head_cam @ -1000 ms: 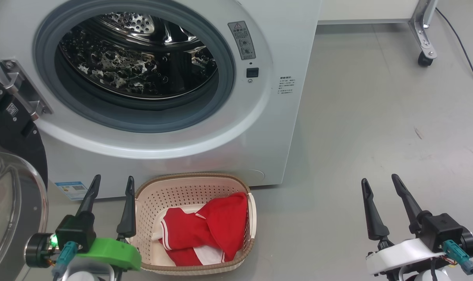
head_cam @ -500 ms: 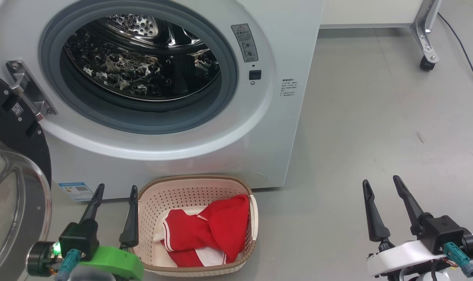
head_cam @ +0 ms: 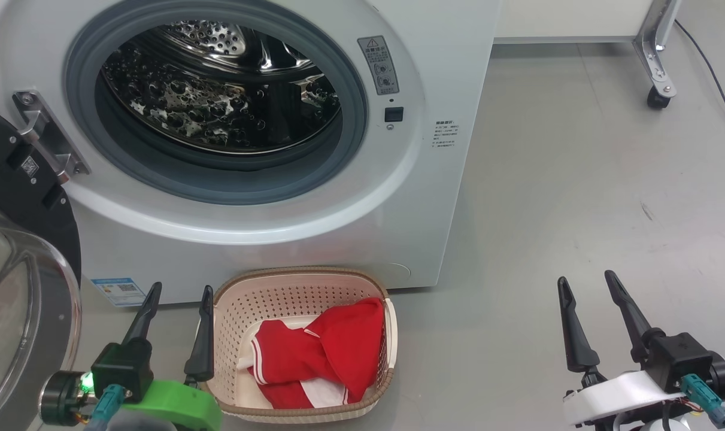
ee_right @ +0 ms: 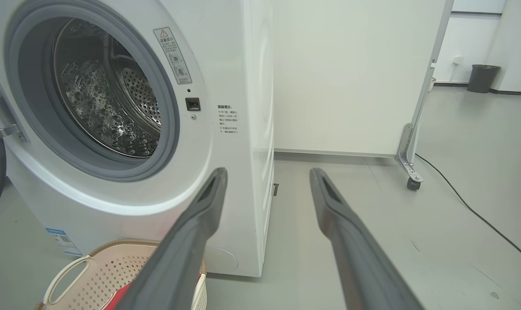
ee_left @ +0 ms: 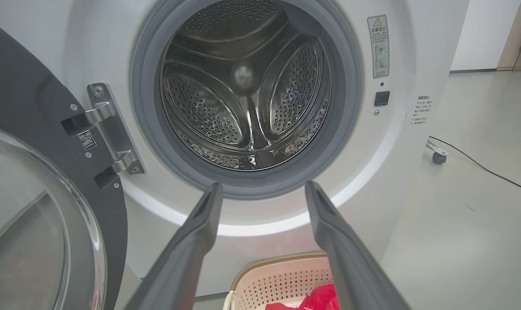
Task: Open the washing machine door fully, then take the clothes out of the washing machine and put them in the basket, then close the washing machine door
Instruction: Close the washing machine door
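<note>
Washing machine door swung wide open at left side of washing machine; steel drum visible through opening. Basket on floor just in front of washing machine, below opening; red clothes lying inside it. Left hand released, fingers spread, grasping nothing, low before washing machine, just left of basket. Right hand released, empty, well right of washing machine.

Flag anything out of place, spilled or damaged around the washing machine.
Nothing stands out. The clothes lie inside the basket, the washing machine door hangs open, and the drum looks empty. Only faint scuffs mark the floor.
</note>
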Motion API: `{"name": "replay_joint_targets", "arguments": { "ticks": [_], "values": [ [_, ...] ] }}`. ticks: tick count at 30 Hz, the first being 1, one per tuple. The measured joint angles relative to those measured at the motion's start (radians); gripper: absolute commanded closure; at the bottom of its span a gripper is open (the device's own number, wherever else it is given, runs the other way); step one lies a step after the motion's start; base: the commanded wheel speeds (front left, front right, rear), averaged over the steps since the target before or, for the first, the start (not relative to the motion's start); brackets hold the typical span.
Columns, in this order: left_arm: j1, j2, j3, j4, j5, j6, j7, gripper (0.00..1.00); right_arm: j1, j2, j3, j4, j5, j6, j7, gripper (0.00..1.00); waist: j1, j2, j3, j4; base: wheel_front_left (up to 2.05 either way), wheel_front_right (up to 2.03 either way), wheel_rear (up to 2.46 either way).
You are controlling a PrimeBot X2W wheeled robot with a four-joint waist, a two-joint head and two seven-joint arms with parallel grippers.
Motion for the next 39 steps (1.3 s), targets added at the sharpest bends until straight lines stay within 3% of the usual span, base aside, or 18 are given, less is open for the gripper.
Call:
{"name": "replay_joint_targets", "arguments": {
  "ticks": [20, 39],
  "values": [
    [0.006, 0.002, -0.009, -0.049, 0.016, 0.013, 0.019, 0.00, 0.000, -0.001, -0.001, -0.014, 0.000, -0.001, 0.000, 0.00, 0.0000, 0.0000, 0.003, 0.005, -0.13, 0.13, 0.00],
    [0.006, 0.003, -0.011, -0.077, 0.016, 0.016, 0.026, 0.00, 0.000, -0.004, -0.004, -0.017, 0.000, -0.001, 0.000, 0.00, 0.0000, 0.0000, 0.015, 0.012, -0.83, 0.83, 0.00]
  ]
}}
